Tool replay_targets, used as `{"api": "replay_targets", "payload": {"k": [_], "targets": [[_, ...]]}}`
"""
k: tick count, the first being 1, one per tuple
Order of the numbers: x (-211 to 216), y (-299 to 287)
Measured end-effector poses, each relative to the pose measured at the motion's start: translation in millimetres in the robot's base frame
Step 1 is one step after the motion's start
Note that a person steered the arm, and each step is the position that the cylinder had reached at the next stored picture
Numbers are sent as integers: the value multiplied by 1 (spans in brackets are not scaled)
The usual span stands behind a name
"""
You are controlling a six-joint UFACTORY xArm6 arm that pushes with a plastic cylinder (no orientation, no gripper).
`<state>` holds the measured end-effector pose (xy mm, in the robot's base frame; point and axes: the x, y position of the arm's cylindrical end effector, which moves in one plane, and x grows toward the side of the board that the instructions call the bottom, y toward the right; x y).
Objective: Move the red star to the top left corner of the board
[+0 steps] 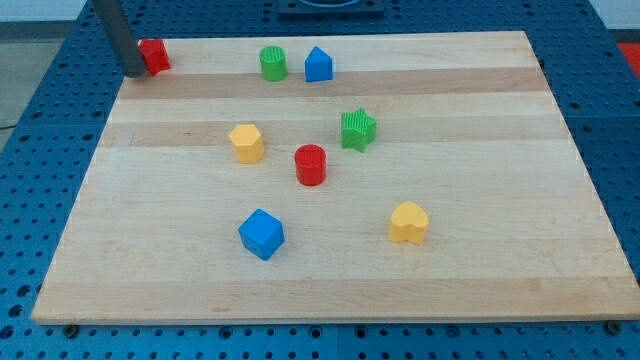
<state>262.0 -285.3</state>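
Observation:
The red star (154, 55) lies at the board's top left corner, close to the top edge. My tip (133, 72) rests on the board just left of the red star, touching or nearly touching its left side. The dark rod rises from there toward the view's top left and hides a little of the board's corner.
The wooden board (480, 280) carries a green cylinder (273, 63) and a blue block with a pointed top (318, 65) at the top centre. A green star (358, 129), yellow hexagon (246, 143), red cylinder (311, 165), blue cube (262, 234) and yellow heart (408, 222) lie lower.

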Motion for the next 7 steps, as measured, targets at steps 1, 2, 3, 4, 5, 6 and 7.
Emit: {"api": "replay_targets", "payload": {"k": [1, 2, 3, 4, 5, 6, 7], "targets": [[-2, 19], [-7, 41], [-10, 41], [3, 41], [34, 43], [63, 49], [81, 61]]}}
